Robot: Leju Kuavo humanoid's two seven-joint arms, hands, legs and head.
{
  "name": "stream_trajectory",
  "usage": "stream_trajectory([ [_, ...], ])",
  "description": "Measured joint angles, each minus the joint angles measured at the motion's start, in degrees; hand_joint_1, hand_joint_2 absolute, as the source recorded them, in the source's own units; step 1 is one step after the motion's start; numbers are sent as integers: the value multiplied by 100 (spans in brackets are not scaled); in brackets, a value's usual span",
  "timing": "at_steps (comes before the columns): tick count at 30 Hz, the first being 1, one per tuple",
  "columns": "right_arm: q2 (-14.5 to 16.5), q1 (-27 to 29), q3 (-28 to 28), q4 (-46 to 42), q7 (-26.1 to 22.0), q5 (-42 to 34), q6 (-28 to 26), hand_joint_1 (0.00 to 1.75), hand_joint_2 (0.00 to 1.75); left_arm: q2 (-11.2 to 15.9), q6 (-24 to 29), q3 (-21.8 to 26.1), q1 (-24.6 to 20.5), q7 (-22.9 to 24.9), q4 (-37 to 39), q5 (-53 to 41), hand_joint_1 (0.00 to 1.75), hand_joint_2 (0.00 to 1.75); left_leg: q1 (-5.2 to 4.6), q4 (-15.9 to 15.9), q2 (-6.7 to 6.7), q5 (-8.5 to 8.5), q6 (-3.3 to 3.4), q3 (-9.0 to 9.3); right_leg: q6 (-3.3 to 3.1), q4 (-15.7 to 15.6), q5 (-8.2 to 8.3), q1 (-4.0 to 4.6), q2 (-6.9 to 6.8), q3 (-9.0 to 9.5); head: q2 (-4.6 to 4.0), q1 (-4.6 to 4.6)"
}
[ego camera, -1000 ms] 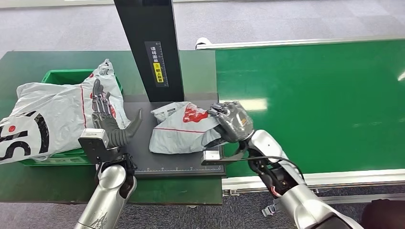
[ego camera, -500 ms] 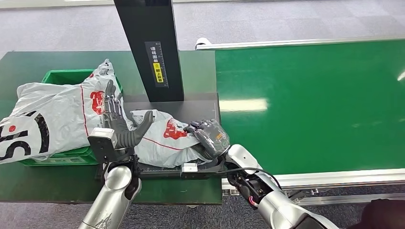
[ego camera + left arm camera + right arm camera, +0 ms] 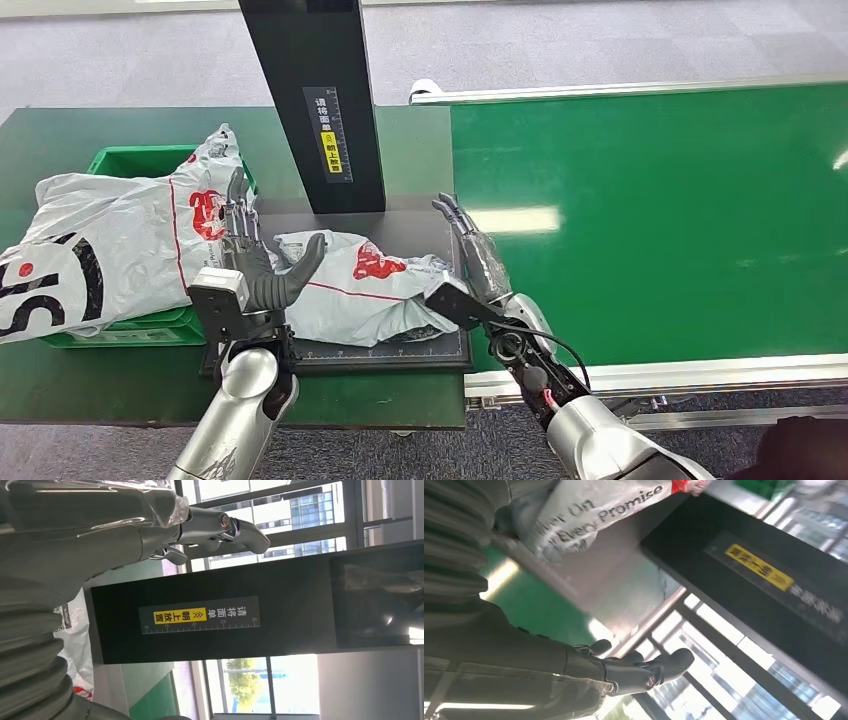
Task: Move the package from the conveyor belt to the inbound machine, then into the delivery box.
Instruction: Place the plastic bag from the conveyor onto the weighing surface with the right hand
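A pale grey plastic mailer package [image 3: 360, 285] with a red printed logo and a thin red line lies on the matte black flat platform of the inbound machine [image 3: 440, 222]. Black lettering runs across that package in the right wrist view. Behind the platform rises a black upright column [image 3: 318, 90] bearing a dark label with white characters, a yellow patch and a white ruler scale [image 3: 333, 133]. Right of the column stretches a bright green conveyor belt [image 3: 660, 220]. Left of the column, a green plastic delivery box [image 3: 130, 160] holds a larger light grey bag [image 3: 100, 245] with red and black markings. Both sit on a dark green tabletop [image 3: 60, 130].
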Motion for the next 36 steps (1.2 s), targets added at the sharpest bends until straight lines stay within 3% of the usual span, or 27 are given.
stream_trajectory([
  [4, -51, 300, -395, -726, -13, -1228, 1162, 0, 175, 13, -30, 2, 38, 77, 12, -102, 0, 175, 0, 0, -2, 0, 0, -1, 0, 0, 0, 0, 0, 0, 1, 0],
  [8, -110, 568, -876, -1388, 159, -2836, 2840, 0, 175, 46, -337, 1, 82, 351, 65, -128, 0, 175, 0, 0, -2, -1, 0, -1, 0, -1, 0, 0, 0, -1, -1, 1],
  [10, -144, 658, -1105, -1625, 221, -3296, 3279, 0, 175, 69, -434, -20, 87, 466, 123, -268, 0, 175, -1, 0, -1, -1, 1, -1, 0, -1, 0, -1, 0, 0, -1, 1],
  [22, -275, 879, -1637, -2184, 311, -3720, 3612, 0, 175, 158, -495, -120, 86, 662, 361, -747, 0, 175, 0, 0, 1, -1, 0, 1, 0, -1, 0, 0, 1, -1, 0, 0],
  [27, -309, 903, -1881, -2322, 441, -4213, 3861, 0, 175, 264, -446, -319, 23, 1251, 599, -2531, 0, 175, -1, 0, 0, -1, 1, 1, 0, -2, 0, -1, 1, 0, -1, 1],
  [32, -361, 910, -2078, -2314, 368, -4057, 4000, 0, 175, 391, -988, -686, -185, 2191, 1416, -5095, 0, 175, -2, 0, 2, -1, 1, 2, 0, -2, 0, -2, 1, 1, 1, -1],
  [36, -345, 944, -2193, -2286, 317, -3852, 4022, 0, 175, 379, -1410, -840, -442, 2330, 2012, -5690, 0, 175, -1, -1, -4, -1, 1, 6, 0, -1, 0, -1, -1, 8, 1, -1],
])
